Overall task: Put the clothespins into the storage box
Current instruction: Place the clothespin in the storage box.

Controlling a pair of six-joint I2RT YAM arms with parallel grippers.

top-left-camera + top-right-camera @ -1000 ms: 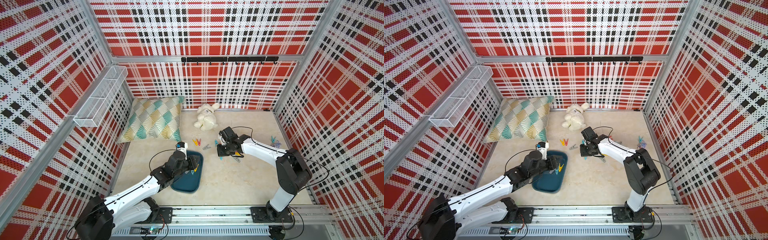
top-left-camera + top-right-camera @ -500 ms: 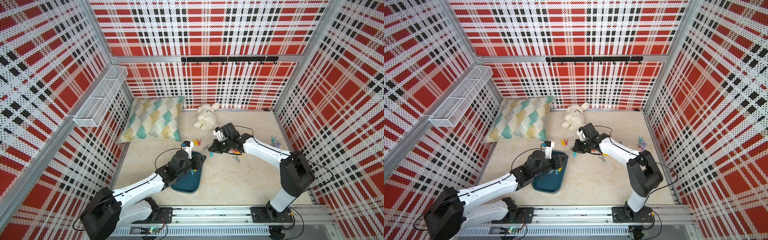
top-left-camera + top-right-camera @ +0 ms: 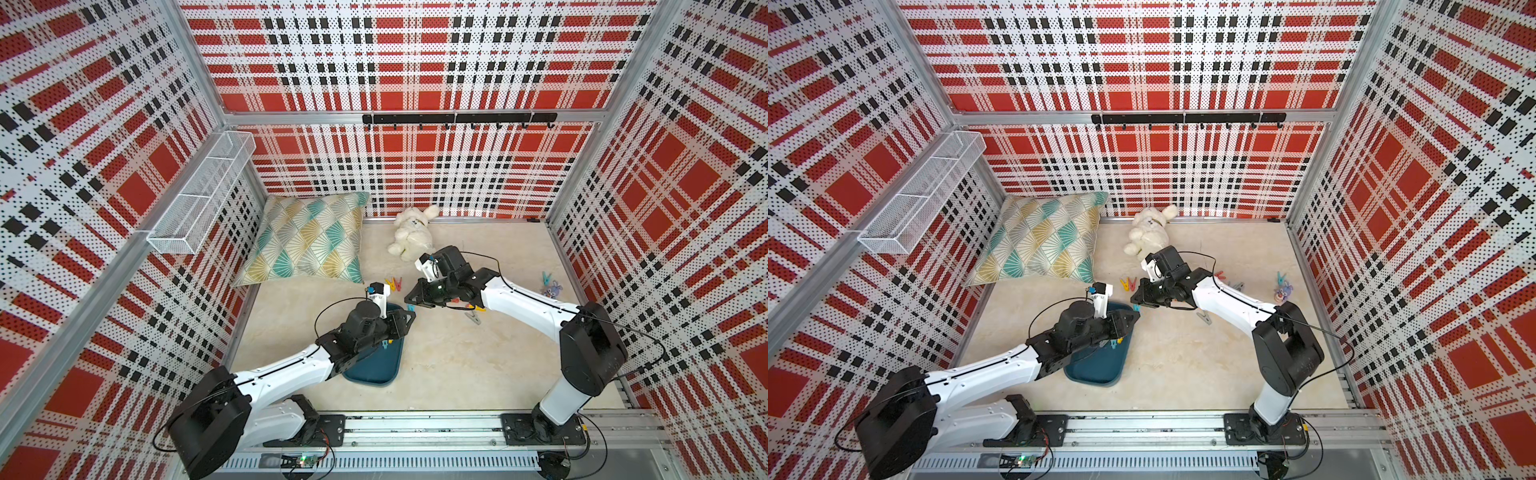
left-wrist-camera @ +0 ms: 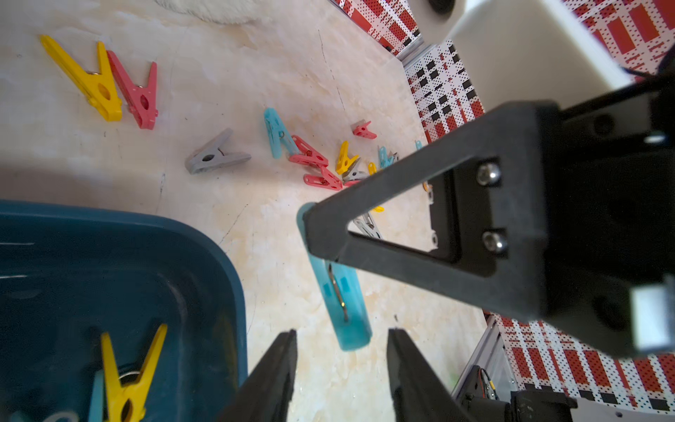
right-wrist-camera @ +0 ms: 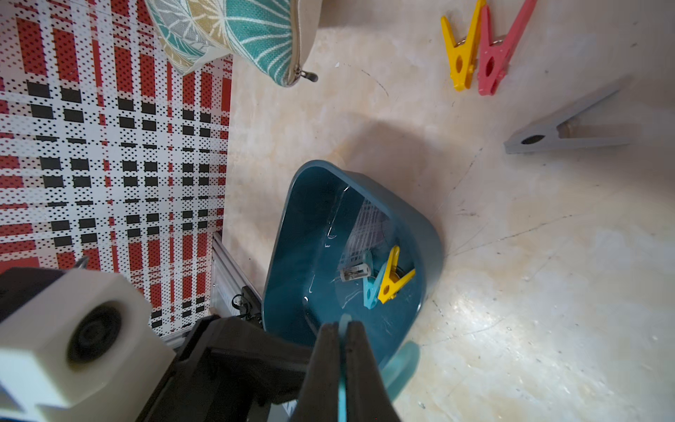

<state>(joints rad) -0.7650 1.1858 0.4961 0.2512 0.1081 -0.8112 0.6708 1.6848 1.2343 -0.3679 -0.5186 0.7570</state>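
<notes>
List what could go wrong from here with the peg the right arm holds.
The light blue clothespin hangs beside the storage box corner, not over it; released now, it would likely miss.
The right gripper pinches only its end, so it may slip.
The left gripper sits close by; the two could collide.

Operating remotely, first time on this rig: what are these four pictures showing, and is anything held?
Two white robot arms with pincer grippers stand on a rail. Both top views look down from overhead; each wrist view rides on an arm. The right gripper is shut on a light blue clothespin beside the teal storage box. The left gripper is open and empty, right by the box's rim. A few pins lie inside; more are scattered on the floor, near a pillow and plush rabbit.
</notes>
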